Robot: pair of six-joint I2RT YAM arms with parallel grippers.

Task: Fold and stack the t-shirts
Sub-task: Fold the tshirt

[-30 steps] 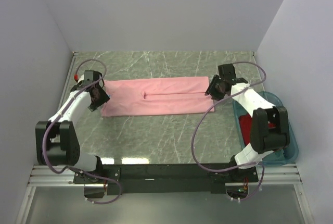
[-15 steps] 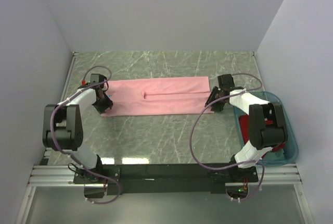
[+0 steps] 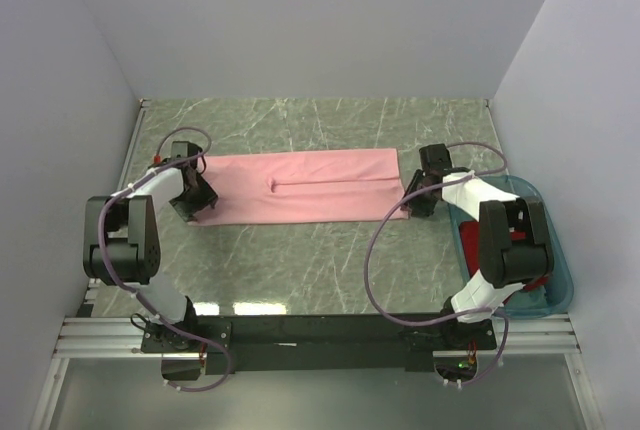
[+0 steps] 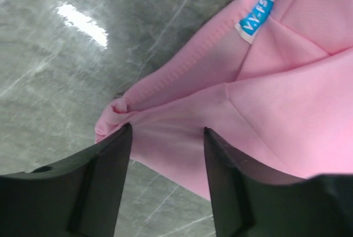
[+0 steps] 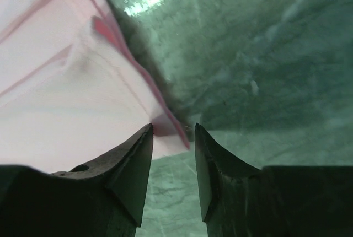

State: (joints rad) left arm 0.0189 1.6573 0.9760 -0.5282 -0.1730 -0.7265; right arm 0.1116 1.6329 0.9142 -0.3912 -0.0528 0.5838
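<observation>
The light pink t-shirt (image 3: 300, 185) lies flat on the table, folded into a long strip. My left gripper (image 3: 196, 206) is low at its near left corner. In the left wrist view the gripper (image 4: 168, 135) is open, with the pink cloth (image 4: 276, 82) between the fingertips and its bunched corner at the left one. My right gripper (image 3: 411, 203) is low at the near right corner. In the right wrist view it (image 5: 174, 129) is open, and the corner of the pink shirt (image 5: 66, 82) lies between its tips. The bright red t-shirt (image 3: 468, 238) lies in the tub, partly hidden by my right arm.
The teal plastic tub (image 3: 560, 270) stands at the right edge, beside my right arm. A blue label (image 4: 255, 17) shows on the pink shirt's hem. Walls close the table on the left, far and right sides. Marbled table surface (image 3: 300, 260) lies in front of the shirt.
Both grippers have come down and toward me from the shirt's ends to its near corners. The pink shirt has shifted slightly to the left.
</observation>
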